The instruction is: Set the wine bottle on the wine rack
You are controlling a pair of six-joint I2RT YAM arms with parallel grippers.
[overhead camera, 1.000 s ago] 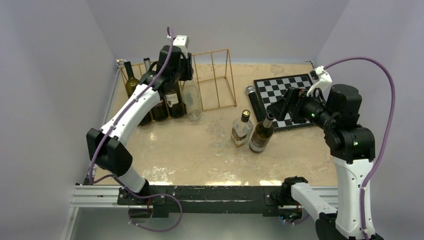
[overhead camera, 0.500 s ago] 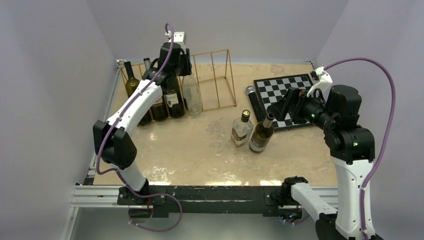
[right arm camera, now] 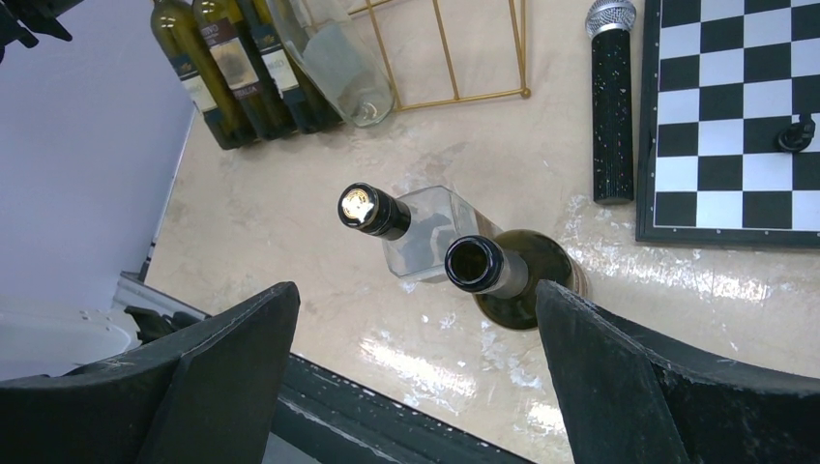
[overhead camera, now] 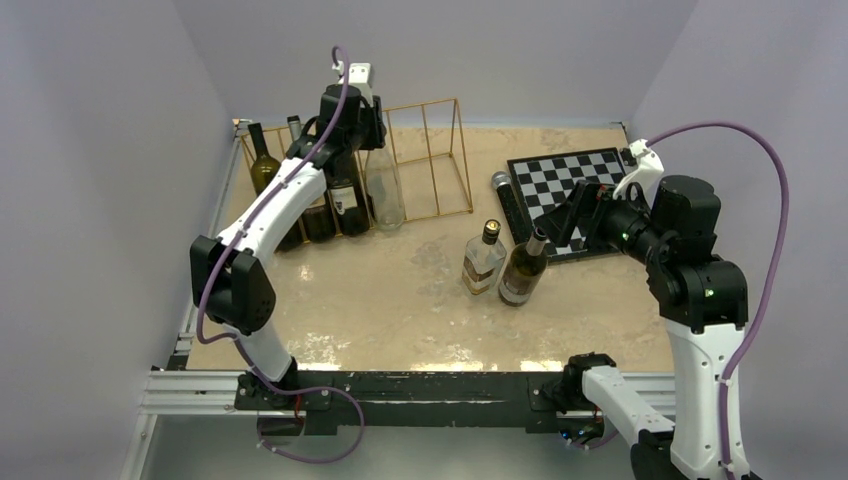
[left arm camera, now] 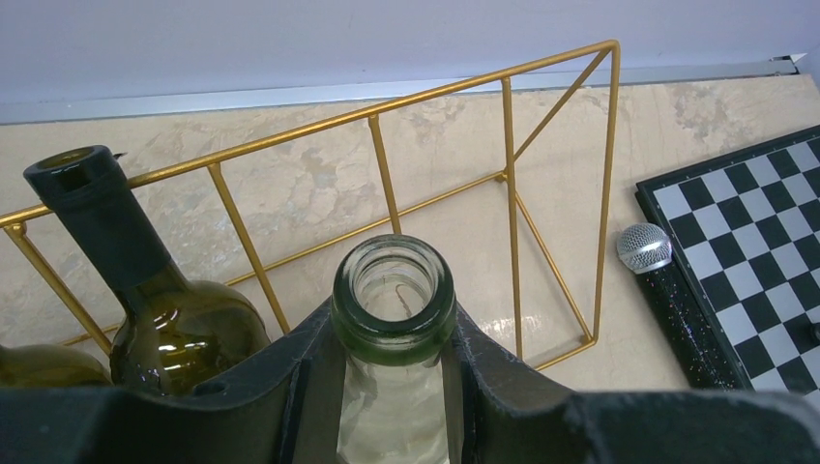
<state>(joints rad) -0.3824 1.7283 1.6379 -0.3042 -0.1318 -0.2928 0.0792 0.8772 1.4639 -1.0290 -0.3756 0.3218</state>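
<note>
The gold wire wine rack (overhead camera: 430, 160) (left arm camera: 372, 116) stands at the back left of the table. A clear empty wine bottle (overhead camera: 385, 195) (left arm camera: 394, 300) leans in one of its slots, base low near the rack's front (right arm camera: 338, 68). My left gripper (overhead camera: 365, 130) (left arm camera: 394, 333) is shut on this bottle's neck just under the lip. Dark bottles (overhead camera: 345, 200) (left arm camera: 106, 222) fill the slots to its left. My right gripper (overhead camera: 570, 215) (right arm camera: 416, 286) hangs open above an olive open bottle (overhead camera: 523, 270) (right arm camera: 476, 263) at mid-table, touching nothing.
A square clear bottle with a gold cap (overhead camera: 483, 260) (right arm camera: 372, 211) stands against the olive one. A black-and-white chessboard (overhead camera: 570, 180) (right arm camera: 735, 106) lies at the back right, with a microphone (overhead camera: 505, 195) (right arm camera: 611, 106) (left arm camera: 646, 248) along its left edge. The rack's right slots hold nothing.
The left arm has pushed farther back, carrying the clear bottle deeper into the rack and more upright. The right gripper has dipped slightly toward the mid-table bottles.
</note>
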